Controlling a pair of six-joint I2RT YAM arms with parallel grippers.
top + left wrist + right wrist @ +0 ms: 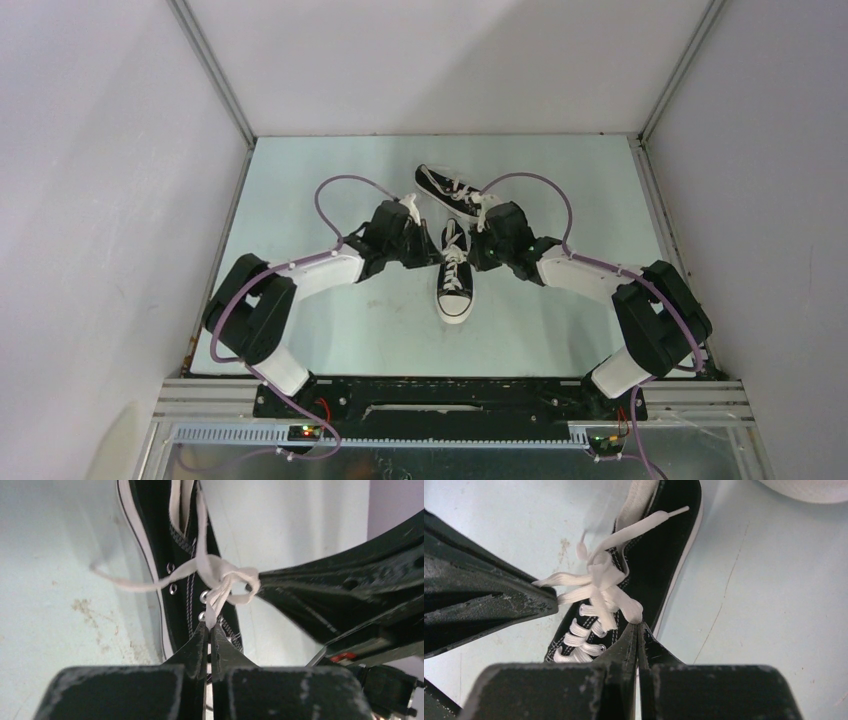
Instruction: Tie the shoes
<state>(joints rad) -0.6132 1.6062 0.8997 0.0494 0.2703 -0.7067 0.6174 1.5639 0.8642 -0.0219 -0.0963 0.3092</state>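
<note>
1. Pale table (330,330), white walls around; we see the near shoe (455,290) centred, toe toward the bases, long axis near-to-far.
2. Its knot (220,573) sits between the two arms, over the upper eyelets.
3. Left gripper (210,629) and right gripper (639,627), equally near, each pinch a strand of lace (624,605); we judge opposed outward pulls would tighten it.
4. Far shoe (445,186) lies beyond.
</note>
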